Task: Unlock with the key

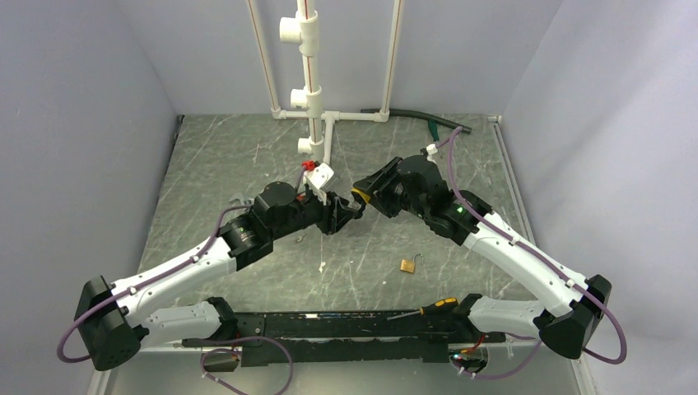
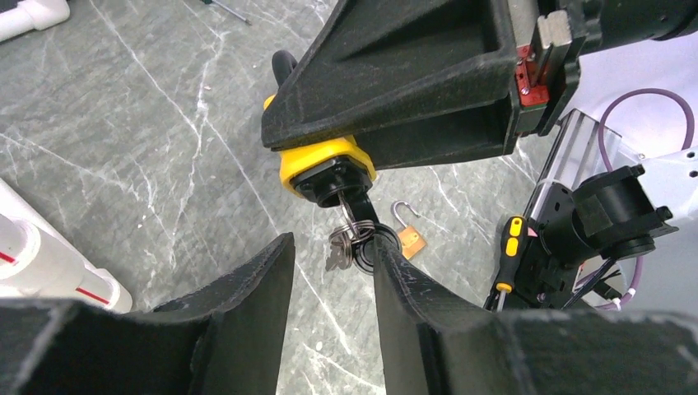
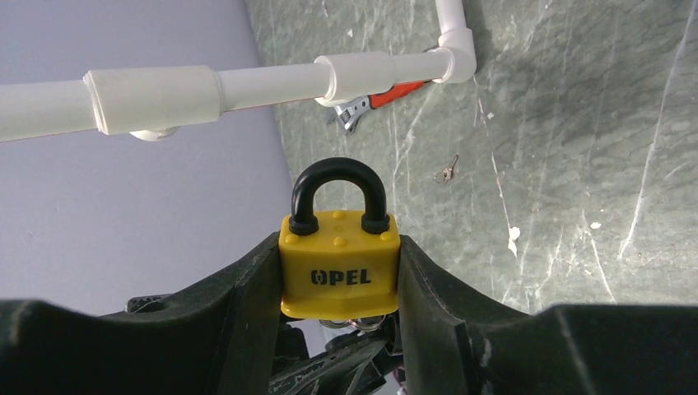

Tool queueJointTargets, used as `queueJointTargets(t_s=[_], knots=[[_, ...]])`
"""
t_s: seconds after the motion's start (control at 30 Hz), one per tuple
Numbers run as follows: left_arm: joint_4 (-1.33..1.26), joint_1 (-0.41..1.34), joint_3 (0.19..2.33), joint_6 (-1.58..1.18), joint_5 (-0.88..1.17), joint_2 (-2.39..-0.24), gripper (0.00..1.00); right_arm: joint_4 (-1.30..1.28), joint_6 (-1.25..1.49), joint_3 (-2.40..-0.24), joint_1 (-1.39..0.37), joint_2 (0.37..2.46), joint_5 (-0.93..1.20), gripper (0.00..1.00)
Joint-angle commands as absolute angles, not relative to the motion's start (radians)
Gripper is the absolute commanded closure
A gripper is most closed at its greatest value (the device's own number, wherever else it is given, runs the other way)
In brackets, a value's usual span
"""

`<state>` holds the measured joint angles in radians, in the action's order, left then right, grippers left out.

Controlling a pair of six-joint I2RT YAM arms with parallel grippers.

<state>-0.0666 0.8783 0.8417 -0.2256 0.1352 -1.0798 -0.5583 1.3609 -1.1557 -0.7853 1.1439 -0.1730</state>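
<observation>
My right gripper is shut on the yellow-and-black padlock and holds it in the air above the table's middle. Its black shackle sits with both legs in the body. In the left wrist view a small silver key sticks in the padlock's underside. A ring with small silver keys hangs from it. My left gripper is open just below the padlock. Its right finger touches the padlock's black keyhole cap, and the silver keys hang between the tips.
A small brass padlock with its shackle open lies on the table right of centre. A black-and-yellow screwdriver lies near the front rail. A white pipe frame stands at the back. A loose tiny key and a red-handled wrench lie on the table.
</observation>
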Motion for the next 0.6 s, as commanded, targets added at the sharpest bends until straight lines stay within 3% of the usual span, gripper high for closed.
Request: queueJointTargets(t_s=[0.0, 0.57], knots=[[-0.101, 0.876, 0.893, -0.214, 0.152, -1.059, 0.55, -0.474, 1.351, -1.164, -0.787, 1.123, -0.179, 1.00], [-0.153, 0.875, 0.887, -0.228, 0.101, -1.083, 0.67, -0.464, 1.350, -1.167, -0.792, 1.132, -0.159, 1.00]])
